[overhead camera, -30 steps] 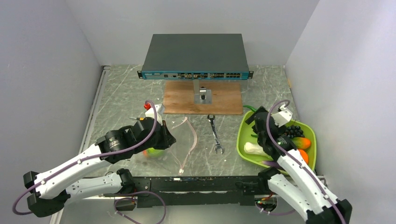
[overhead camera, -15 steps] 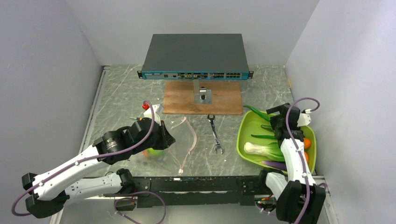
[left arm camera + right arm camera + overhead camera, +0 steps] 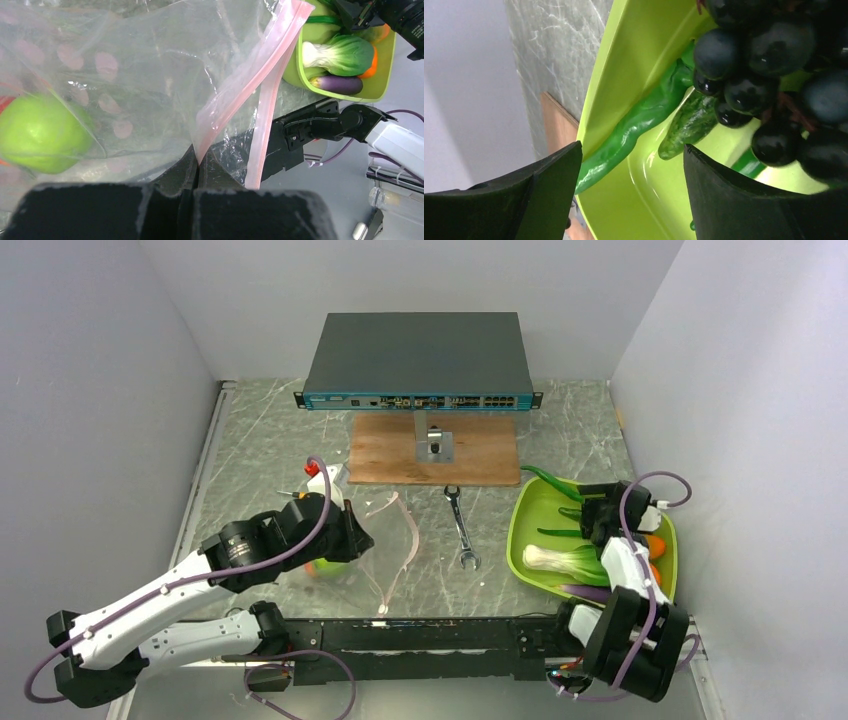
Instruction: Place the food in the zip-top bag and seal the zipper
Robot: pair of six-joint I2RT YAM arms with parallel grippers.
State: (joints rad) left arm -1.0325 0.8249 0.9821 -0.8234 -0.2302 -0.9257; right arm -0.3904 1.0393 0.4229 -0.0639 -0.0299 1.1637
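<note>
The clear zip-top bag (image 3: 375, 545) lies at the front left with its mouth open toward the right. My left gripper (image 3: 345, 532) is shut on the bag's mouth edge (image 3: 199, 162), pinching the pinkish-red zipper strip (image 3: 250, 80). A green apple (image 3: 40, 135) sits inside the bag (image 3: 150, 75). My right gripper (image 3: 600, 512) is open and empty, low over the lime-green tray (image 3: 515, 540). Between its fingers (image 3: 631, 150) I see a long green pepper and a small cucumber, with black grapes (image 3: 764, 75) just beyond. Bok choy (image 3: 560, 560), the eggplant (image 3: 585, 592) and an orange (image 3: 655, 545) lie in the tray.
A wrench (image 3: 461, 530) lies between the bag and the tray. A wooden board (image 3: 435, 450) and a network switch (image 3: 420, 360) stand at the back. A small white object with a red cap (image 3: 318, 472) sits behind my left gripper. A wall runs close along the tray's right side.
My right arm has turned and come down over the tray, and now covers the grapes from above. My left gripper has stayed shut on the bag's edge.
</note>
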